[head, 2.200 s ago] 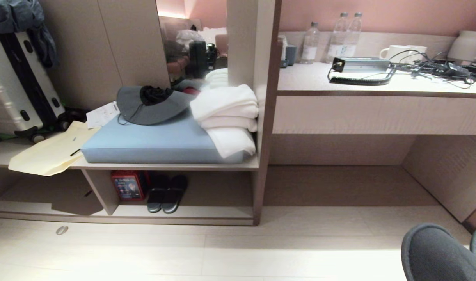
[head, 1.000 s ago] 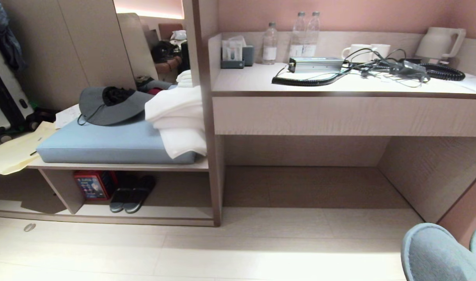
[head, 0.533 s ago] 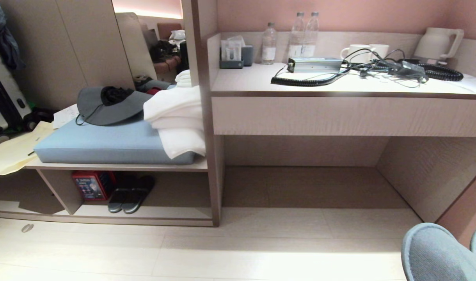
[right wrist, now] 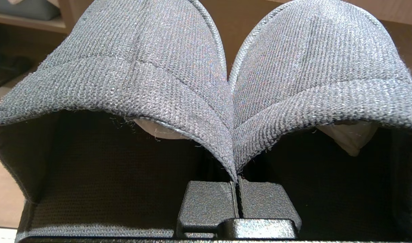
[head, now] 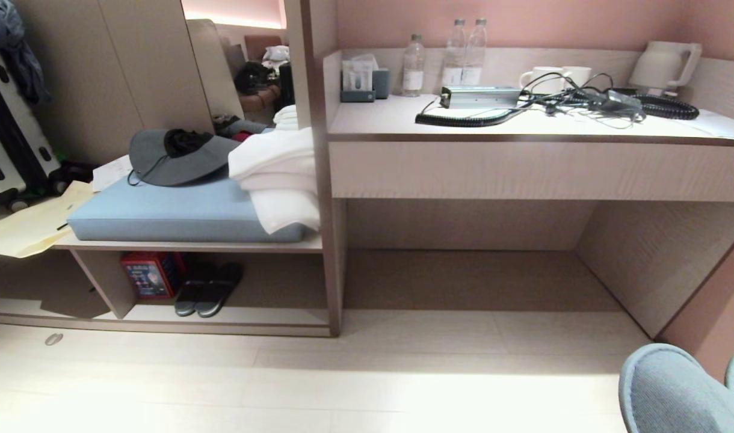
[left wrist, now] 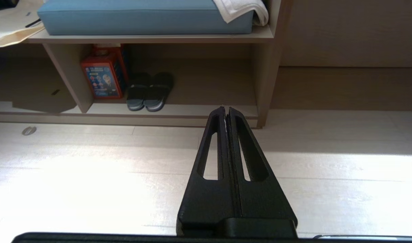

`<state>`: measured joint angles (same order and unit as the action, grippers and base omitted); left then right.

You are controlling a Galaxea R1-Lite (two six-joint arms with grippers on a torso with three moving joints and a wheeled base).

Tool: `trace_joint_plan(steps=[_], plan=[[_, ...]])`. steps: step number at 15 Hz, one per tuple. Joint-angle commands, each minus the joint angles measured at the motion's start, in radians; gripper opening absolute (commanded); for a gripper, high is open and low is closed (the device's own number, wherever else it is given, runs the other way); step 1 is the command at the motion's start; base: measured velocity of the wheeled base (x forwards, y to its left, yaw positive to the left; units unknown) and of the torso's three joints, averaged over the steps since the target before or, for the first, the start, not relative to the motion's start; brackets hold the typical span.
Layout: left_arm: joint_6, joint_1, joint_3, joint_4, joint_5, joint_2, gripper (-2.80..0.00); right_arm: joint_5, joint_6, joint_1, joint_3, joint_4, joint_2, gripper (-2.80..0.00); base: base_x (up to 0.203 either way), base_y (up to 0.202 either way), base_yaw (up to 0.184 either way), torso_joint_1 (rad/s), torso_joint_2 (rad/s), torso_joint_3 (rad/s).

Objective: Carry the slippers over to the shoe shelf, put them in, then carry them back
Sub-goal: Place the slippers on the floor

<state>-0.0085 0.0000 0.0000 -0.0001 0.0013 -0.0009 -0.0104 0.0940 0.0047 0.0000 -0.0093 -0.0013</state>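
The shoe shelf [head: 192, 328] stands left of the desk [head: 523, 129], with a cushion [head: 174, 213], hat [head: 177, 156] and towels [head: 277, 174] on top. In its right cubby, a box [head: 147, 275] sits left of dark sandals [head: 207, 290]. The slippers [head: 674, 391] are at lower right, held up in the right gripper.

left gripper [left wrist: 226, 109] of matte black plastic, two long tapering fingers [left wrist: 212, 148] each with a narrow slot cut through, broad black base behind, right gripper [right wrist: 238, 189] of the same grainy black, blocky finger roots, thin seam between
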Motion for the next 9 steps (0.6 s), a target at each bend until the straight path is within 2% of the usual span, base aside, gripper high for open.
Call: trace_joint_plan(steps=[1, 9], plan=[[-0.001, 0.0, 0.0, -0.001, 0.0, 0.001, -2.8, 0.0, 0.001, 0.0, 0.002, -0.001, 0.001, -2.8, -0.193, 0.0, -0.001, 0.005, 0.0, 0.007], [0.001, 0.0, 0.0, 0.0, 0.0, 0.001, -2.8, 0.0, 0.001, 0.0, 0.0, 0.0, 0.001, -2.8, -0.192, 0.0, 0.0, 0.002, 0.0, 0.003]])
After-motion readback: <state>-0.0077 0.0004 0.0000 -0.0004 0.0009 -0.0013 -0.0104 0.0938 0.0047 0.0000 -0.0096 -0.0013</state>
